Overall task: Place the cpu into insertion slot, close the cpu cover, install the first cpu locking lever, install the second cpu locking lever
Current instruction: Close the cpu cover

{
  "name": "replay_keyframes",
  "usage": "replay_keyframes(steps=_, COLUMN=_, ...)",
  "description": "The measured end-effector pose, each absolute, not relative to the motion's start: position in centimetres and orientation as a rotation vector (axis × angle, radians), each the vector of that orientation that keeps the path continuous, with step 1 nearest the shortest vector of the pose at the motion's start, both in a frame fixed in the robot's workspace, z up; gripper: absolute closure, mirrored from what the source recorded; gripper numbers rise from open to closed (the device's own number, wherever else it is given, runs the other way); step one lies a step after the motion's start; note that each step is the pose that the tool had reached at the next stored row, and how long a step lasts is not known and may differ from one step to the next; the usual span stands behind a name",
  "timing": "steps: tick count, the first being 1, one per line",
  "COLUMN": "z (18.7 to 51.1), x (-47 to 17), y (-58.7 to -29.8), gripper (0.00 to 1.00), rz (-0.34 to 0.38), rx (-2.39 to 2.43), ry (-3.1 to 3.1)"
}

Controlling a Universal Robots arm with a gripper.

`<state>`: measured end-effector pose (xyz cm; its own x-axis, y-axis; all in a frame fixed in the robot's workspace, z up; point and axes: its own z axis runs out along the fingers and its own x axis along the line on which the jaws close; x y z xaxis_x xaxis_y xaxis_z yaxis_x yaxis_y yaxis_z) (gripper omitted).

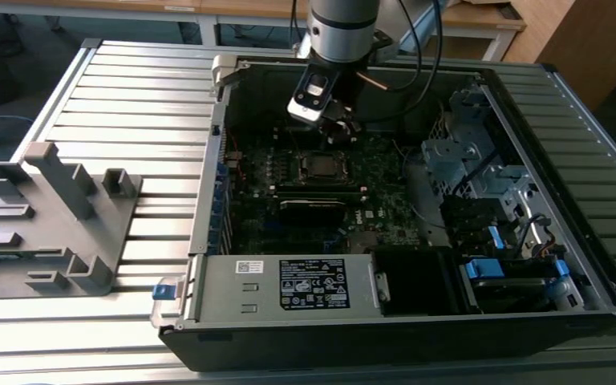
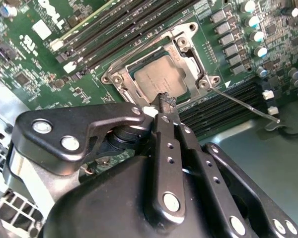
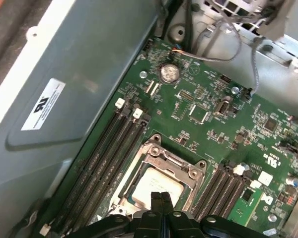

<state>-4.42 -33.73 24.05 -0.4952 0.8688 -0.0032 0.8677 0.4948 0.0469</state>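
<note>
A big surface [image 1: 126, 88] made of long silver metal slats holds everything, and light wooden desks [image 1: 480, 20] stand behind it. On the surface lies a large black and grey computer case [image 1: 394, 337] with its side open. At the exterior view's left sits a grey plastic stand [image 1: 51, 216] with upright blocks. A silver robot arm [image 1: 342, 28] reaches down into the case, over a wide green circuit board [image 3: 208, 109].

The black metal claw [image 2: 166, 101] is clenched. Its two fingers [image 3: 156, 201] press together with nothing between them. Its tip hangs right over the near edge of the chip; I cannot tell if it touches.

The small square dark insertion slot [image 1: 322, 166] sits on the board between rows of long black strips [image 3: 104, 158]. The thin square metal cpu cover [image 2: 186, 44] lies flat on it. The flat silver-grey square cpu [image 2: 156, 77] rests inside the slot and shows through the cover's hole. A thin wire lever [image 2: 241, 101] sticks out from one corner.
</note>
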Motion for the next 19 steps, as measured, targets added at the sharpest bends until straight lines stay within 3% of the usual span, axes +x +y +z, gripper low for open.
replay_keyframes(steps=19, z=24.01, x=-4.42, y=-33.73, gripper=0.9, rz=0.063, rx=1.392, ry=2.789)
